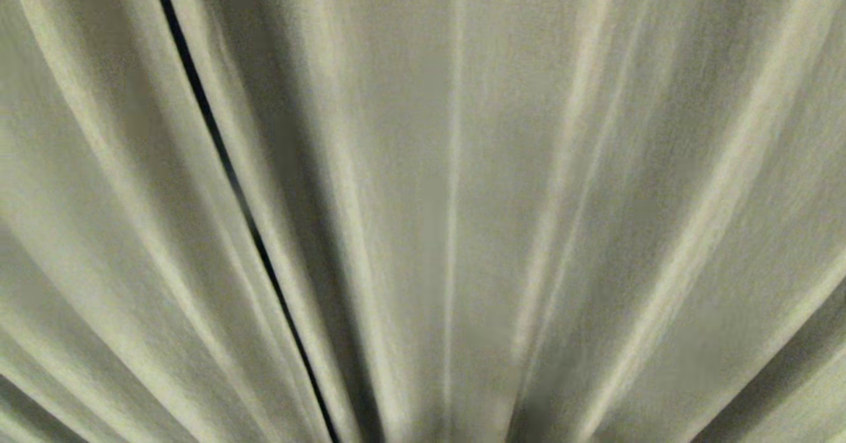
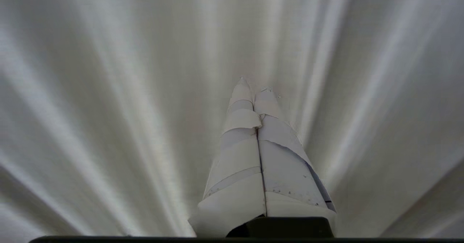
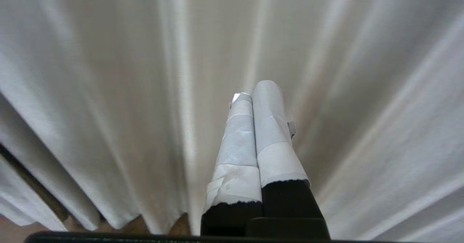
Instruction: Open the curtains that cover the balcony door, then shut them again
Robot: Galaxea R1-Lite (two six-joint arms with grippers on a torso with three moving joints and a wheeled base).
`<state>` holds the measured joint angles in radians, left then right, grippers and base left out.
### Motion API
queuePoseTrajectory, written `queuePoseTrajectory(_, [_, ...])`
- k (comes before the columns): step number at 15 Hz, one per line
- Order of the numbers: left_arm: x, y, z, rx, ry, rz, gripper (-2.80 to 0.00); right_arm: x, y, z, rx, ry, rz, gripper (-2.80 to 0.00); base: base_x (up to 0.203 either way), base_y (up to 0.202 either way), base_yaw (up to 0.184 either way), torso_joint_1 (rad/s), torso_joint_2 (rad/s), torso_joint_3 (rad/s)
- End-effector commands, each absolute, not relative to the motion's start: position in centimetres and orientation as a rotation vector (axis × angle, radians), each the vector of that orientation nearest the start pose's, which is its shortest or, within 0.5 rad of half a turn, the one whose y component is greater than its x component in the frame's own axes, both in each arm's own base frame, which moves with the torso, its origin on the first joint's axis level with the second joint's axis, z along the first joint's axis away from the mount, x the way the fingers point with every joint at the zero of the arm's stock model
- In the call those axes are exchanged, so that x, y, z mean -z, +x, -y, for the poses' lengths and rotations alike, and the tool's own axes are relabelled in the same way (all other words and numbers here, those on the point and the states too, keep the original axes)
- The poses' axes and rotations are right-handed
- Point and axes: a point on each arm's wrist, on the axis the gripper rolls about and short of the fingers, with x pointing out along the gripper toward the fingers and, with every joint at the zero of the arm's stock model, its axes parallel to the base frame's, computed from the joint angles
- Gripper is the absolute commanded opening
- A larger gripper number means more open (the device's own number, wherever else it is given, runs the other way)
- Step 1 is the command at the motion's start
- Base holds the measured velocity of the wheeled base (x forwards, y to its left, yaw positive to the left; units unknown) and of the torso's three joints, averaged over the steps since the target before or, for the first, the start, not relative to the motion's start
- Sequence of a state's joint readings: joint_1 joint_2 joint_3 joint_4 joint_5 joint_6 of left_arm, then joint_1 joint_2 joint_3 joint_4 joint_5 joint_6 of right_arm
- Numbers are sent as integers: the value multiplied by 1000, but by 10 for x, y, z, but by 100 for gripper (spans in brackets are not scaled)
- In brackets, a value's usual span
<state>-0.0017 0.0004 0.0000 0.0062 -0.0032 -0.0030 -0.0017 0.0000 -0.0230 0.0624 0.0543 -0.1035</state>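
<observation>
The cream pleated curtains (image 1: 502,205) fill the whole head view, drawn together except for a thin dark slit (image 1: 225,165) between the two panels at left of centre. The balcony door is hidden behind the fabric. Neither arm shows in the head view. In the left wrist view my left gripper (image 2: 253,89), its fingers wrapped in white tape, is shut with nothing in it and points at the curtains (image 2: 108,90) close ahead. In the right wrist view my right gripper (image 3: 253,90), also taped, is shut and empty, close before the curtains (image 3: 362,108).
A strip of brown floor (image 3: 137,226) shows under the curtain hem in the right wrist view.
</observation>
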Motion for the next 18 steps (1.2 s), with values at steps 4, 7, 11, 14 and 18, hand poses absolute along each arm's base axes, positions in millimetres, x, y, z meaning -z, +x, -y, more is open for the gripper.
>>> queuePoseTrajectory(4, [-75, -23, 0, 5, -3, -6, -280, -75, -25, -1, -55, -103, -39, -280, 0, 190, 1, 3, 4, 4])
queuePoseTrajectory(7, [-75, -23, 0, 5, -3, -5, -280, -75, -25, -1, -56, -103, -39, -280, 0, 194, 2, 3, 1, 4])
queuePoseTrajectory(11, [-75, -23, 0, 3, -3, -2, -280, -75, -25, -1, -53, -103, -39, -280, 0, 191, 1, 1, 4, 3])
queuePoseTrajectory(14, [-75, -23, 0, 2, -5, -2, -280, -75, -25, -1, -56, -103, -40, -280, 0, 176, 1, -1, 3, 5])
queuePoseTrajectory(18, [-75, -23, 0, 2, -5, -2, -280, -75, -25, -1, -56, -103, -39, -280, 0, 23, 0, 1, 1, 1])
